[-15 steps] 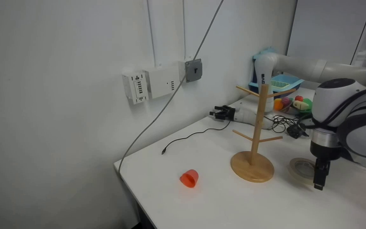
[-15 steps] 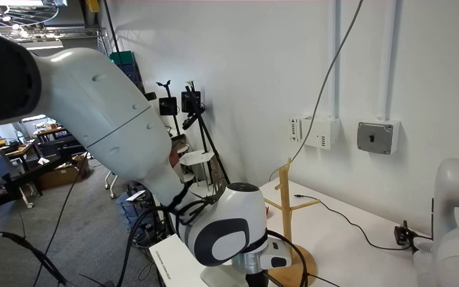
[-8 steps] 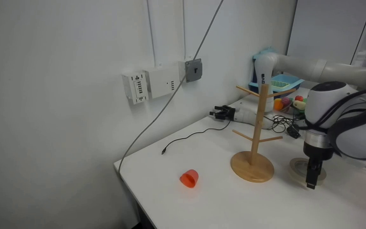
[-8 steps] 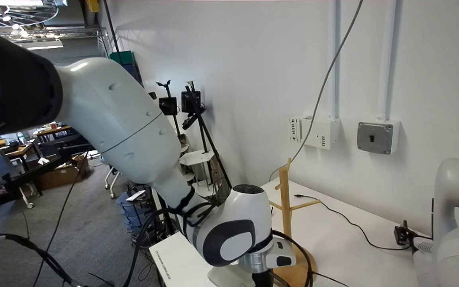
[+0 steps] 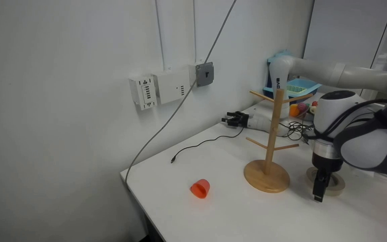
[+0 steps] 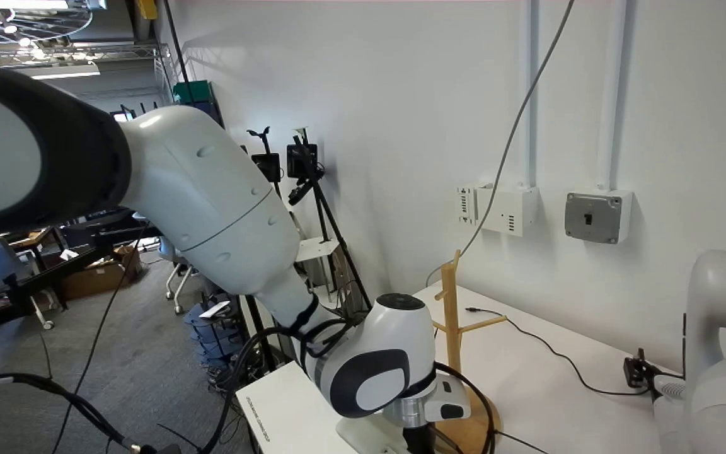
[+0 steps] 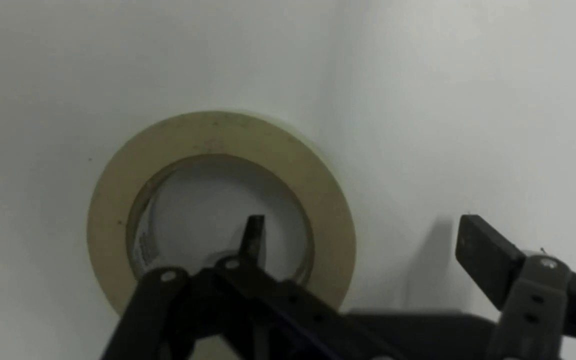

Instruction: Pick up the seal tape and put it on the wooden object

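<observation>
Wrist view dim, soft shadow (image 7: 430, 265) right of seal tape (image 7: 218, 132). In an exterior view, ceiling lamp (image 6: 73, 71) bright, far left; glint (image 6: 150, 121) on white arm (image 6: 218, 195).

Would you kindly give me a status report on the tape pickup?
Gripper open, nothing held. Tape flat on the table, its rim between the jaws in the wrist view. Nothing seen in the way.

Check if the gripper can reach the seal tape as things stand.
Likely yes: the gripper stands open, one finger over or in the hole of the seal tape, the other past its outer edge. Nothing visible blocks the rim between.
</observation>
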